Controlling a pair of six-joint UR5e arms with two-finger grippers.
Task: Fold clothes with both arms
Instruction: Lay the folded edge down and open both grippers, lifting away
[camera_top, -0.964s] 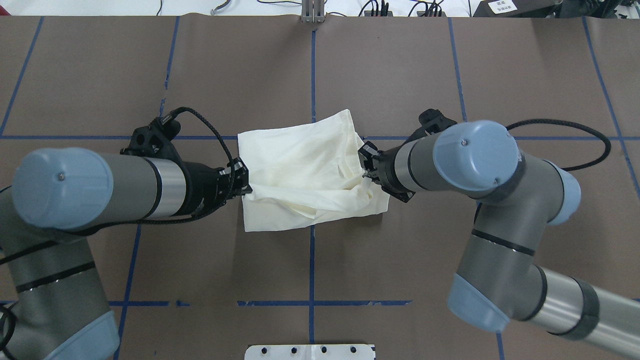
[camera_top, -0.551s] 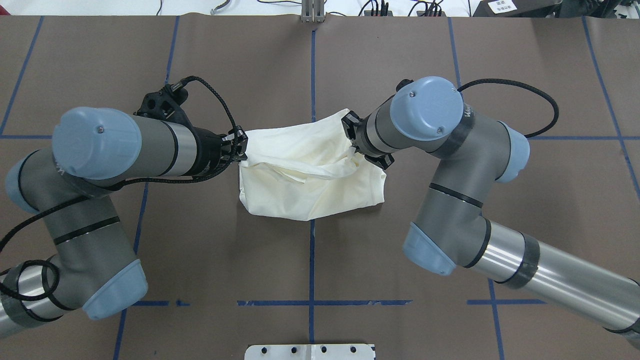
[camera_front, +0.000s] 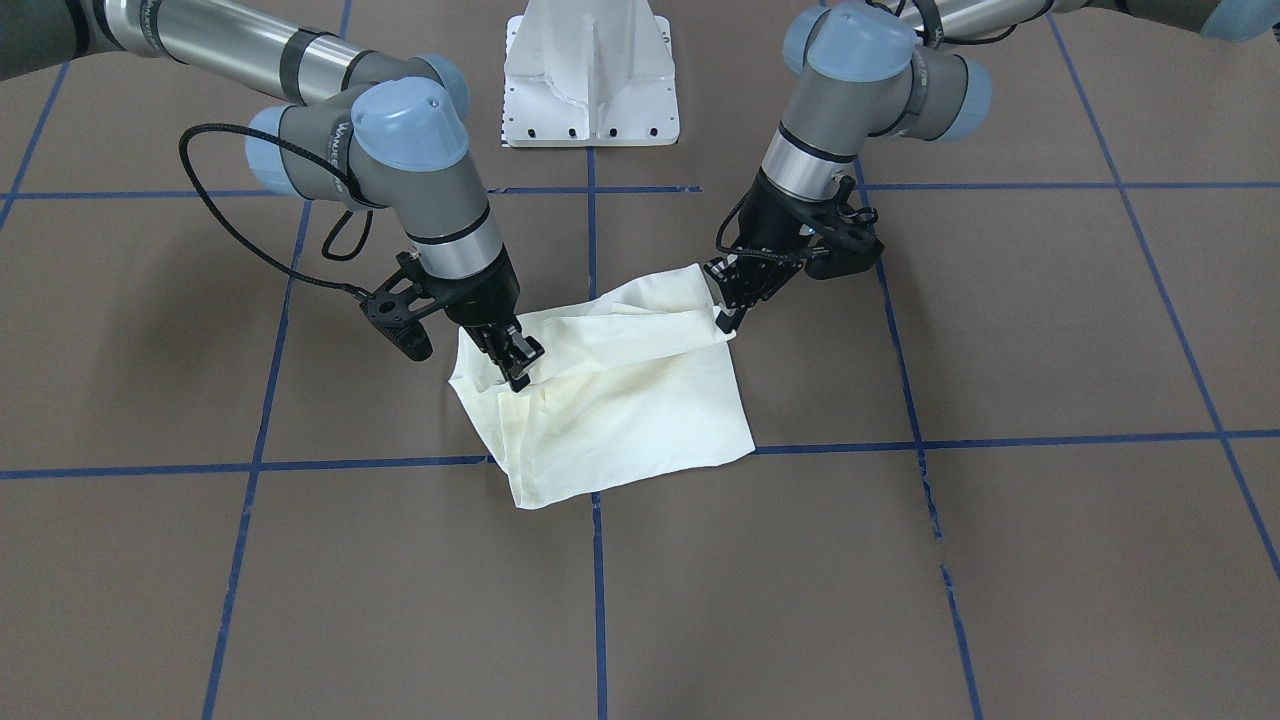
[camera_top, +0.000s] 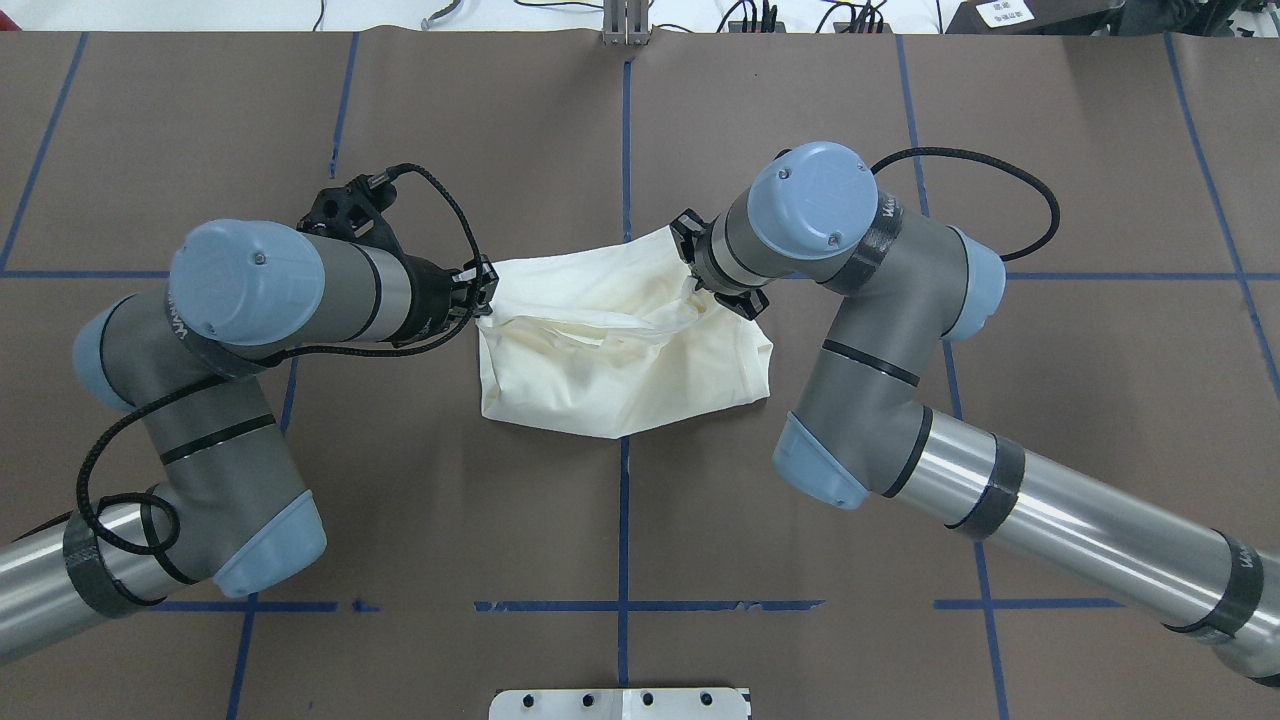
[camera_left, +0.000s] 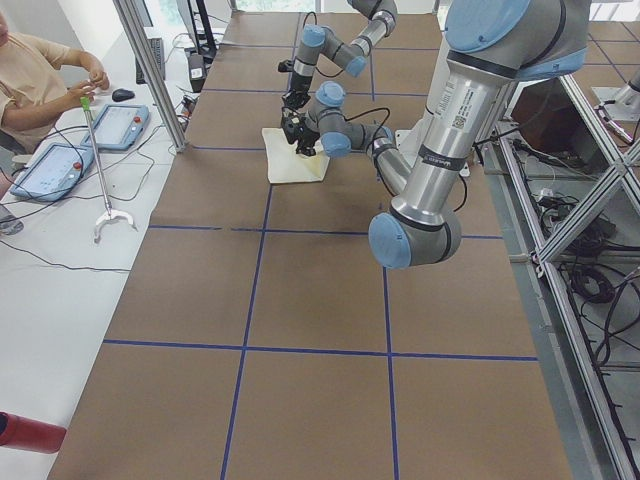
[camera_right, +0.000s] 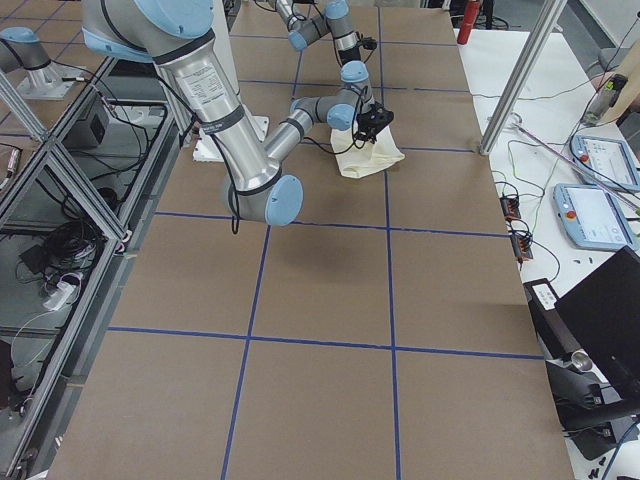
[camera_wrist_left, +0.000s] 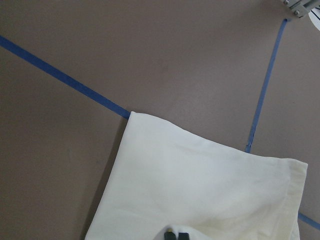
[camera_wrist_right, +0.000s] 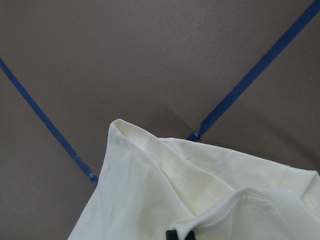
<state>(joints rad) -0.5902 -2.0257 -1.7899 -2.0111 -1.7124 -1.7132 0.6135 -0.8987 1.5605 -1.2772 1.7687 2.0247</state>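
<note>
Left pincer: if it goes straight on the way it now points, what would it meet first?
The left pincer would likely meet the shirt it grips, then the table.

cream T-shirt (camera_top: 620, 365), brown table (camera_top: 1080, 380), blue grid lines (camera_top: 626, 150)

The counter (camera_top: 300, 100) is being viewed steeply from above, once from behind the robot and once from across it, facing the white base (camera_front: 590, 80). It is being viewed lengthwise and from afar at both ends. The T-shirt (camera_wrist_left: 200, 185), shared by all views, is being looked down on closely by both wrist cameras.
</note>
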